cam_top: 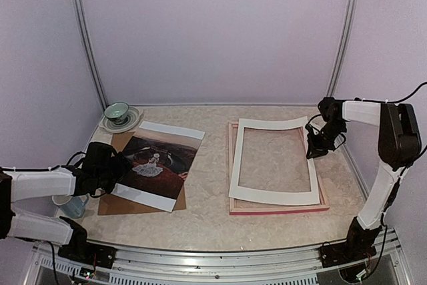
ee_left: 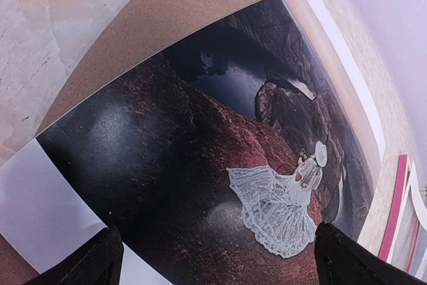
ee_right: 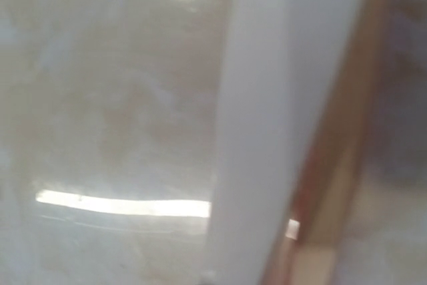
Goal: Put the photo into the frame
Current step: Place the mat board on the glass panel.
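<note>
Lying on the right, the frame (cam_top: 280, 209) carries the white mat (cam_top: 273, 196) on its rails. The mat's far right corner curls up at your right gripper (cam_top: 313, 145); its jaws are shut. The photo (cam_top: 157, 161) rests on the brown backing board (cam_top: 113, 203) at left, under your wide-open left gripper (ee_left: 220, 261). A teal cup (cam_top: 117, 111) sits on a saucer (cam_top: 130, 123), far left.

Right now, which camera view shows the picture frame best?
The top external view: it shows the full outline of the frame, lying under the white mat. The left wrist view catches only a pink sliver at its right edge; the right wrist view, blurred, shows only a strip of wooden rail beside the mat.
</note>
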Tool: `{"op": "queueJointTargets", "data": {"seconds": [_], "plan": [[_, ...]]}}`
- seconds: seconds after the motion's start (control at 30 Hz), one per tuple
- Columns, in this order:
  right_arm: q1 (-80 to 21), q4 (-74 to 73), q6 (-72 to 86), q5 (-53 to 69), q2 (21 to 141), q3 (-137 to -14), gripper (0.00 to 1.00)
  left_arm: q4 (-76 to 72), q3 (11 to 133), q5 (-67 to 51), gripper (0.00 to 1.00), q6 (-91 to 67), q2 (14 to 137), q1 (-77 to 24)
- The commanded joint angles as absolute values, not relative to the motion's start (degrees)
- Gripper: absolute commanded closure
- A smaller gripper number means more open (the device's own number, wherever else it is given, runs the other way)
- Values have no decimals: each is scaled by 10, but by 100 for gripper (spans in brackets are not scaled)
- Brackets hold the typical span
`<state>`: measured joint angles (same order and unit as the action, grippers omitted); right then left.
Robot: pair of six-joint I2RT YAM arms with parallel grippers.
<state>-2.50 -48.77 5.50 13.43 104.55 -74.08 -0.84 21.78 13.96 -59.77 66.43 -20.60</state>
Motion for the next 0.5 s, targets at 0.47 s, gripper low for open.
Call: {"op": "queueJointTargets", "data": {"seconds": [0.47], "plan": [[-40, -521, 25, 27, 1038, -779, 89, -4, 222, 149, 1, -589, 660, -216]]}}
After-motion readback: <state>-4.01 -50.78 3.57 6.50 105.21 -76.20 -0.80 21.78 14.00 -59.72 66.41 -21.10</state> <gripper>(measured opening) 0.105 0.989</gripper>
